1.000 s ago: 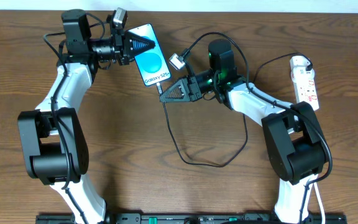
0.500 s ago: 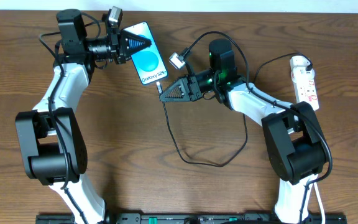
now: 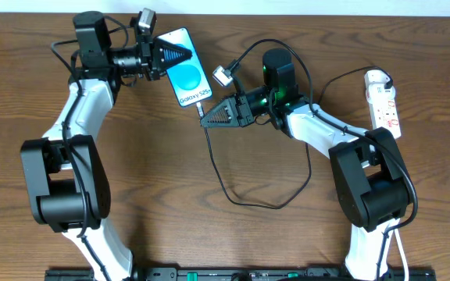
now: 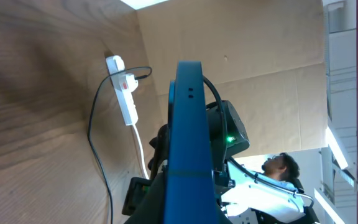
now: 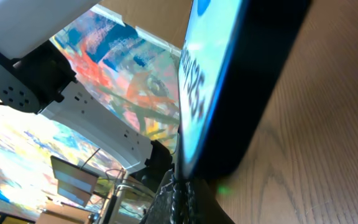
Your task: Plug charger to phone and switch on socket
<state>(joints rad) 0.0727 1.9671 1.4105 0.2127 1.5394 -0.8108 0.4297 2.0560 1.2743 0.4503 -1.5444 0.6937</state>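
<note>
Your left gripper (image 3: 182, 56) is clamped on the top end of the phone (image 3: 187, 72), which reaches from its fingertips out toward your other arm with the blue screen facing up. In the left wrist view the phone runs edge-on straight out from the fingers, so the hold looks square. Your right gripper (image 3: 207, 119) is pinched tight on the charger (image 3: 241, 203) close to its free end. The plug tip (image 5: 180, 194) pokes out just past the fingertips and sits right at the phone's bottom edge. The rest of the black cable trails behind the right gripper in a loose loop over the table (image 3: 170, 195).

From the right wrist view you cannot tell whether the tip is in the port or only resting against the rim, because the port itself is hidden. I judge the step in hand to be the insertion.

- Hold the left gripper rigid so the phone has something to push against.
- Line the tip up with the phone's long axis before you press. A tilted tip will likely skid off the edge.
- Push straight ahead from the right fingertips, slowly, and watch for the tip to sink in.
- The loop behind the right gripper looks slack, so it should not tug the plug sideways.

The socket (image 3: 384, 97) lies well behind the right gripper, beyond that arm's elbow. Its switch is a later job.
</note>
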